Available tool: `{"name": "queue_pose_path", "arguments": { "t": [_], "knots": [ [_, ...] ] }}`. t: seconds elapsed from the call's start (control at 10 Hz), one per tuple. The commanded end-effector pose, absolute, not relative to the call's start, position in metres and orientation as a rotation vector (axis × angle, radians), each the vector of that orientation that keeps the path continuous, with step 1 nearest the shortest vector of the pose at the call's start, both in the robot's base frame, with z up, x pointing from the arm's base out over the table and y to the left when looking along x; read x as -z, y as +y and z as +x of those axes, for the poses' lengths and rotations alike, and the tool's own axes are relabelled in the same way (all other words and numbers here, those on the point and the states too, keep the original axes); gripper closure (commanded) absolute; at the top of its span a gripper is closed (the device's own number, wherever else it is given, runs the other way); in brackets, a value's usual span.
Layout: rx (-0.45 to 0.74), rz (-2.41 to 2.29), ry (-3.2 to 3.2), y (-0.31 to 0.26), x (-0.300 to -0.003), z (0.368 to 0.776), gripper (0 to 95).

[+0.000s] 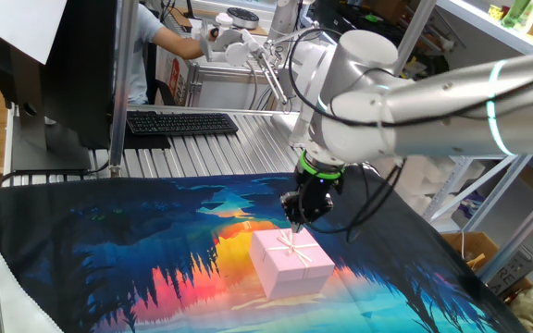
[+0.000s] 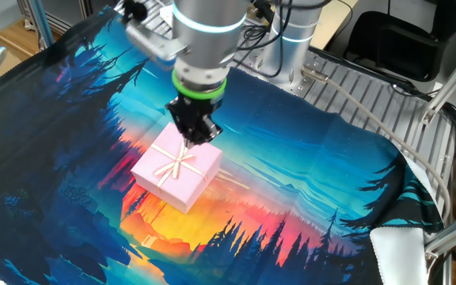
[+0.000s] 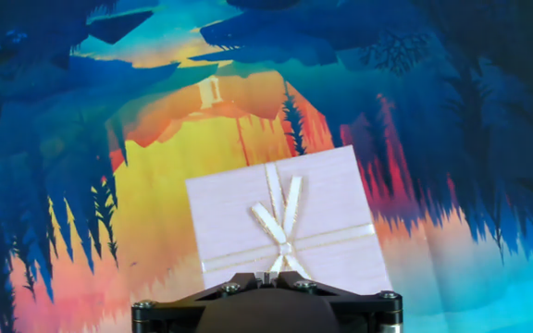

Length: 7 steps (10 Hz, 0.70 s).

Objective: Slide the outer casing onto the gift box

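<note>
On the sunset-forest printed cloth (image 2: 331,182) lies the outer casing (image 2: 177,172), a pale pink square with its cream ribbon bow (image 3: 280,222) facing up; the gripper (image 2: 195,133) hangs above its middle; whether the fingers are wide or narrow, I cannot tell; a black keyboard (image 1: 181,122) lies well behind.

gripper (image 3: 268,277) fingertips hidden by its body | outer casing (image 3: 285,222) near edge covered
</note>
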<state>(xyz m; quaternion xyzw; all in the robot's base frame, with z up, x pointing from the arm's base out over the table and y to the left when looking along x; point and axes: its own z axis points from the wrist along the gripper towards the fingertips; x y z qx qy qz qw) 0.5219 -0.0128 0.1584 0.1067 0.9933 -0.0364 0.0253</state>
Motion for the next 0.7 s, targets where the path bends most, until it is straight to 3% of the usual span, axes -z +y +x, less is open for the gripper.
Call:
{"name": "queue_pose_path", "arguments": {
  "t": [0.1, 0.7],
  "knots": [
    [0.096, 0.372, 3.073, -0.012, -0.156, 0.526, 95.0],
    [0.109, 0.416, 2.994, -0.013, -0.148, 0.537, 95.0]
  ]
}}
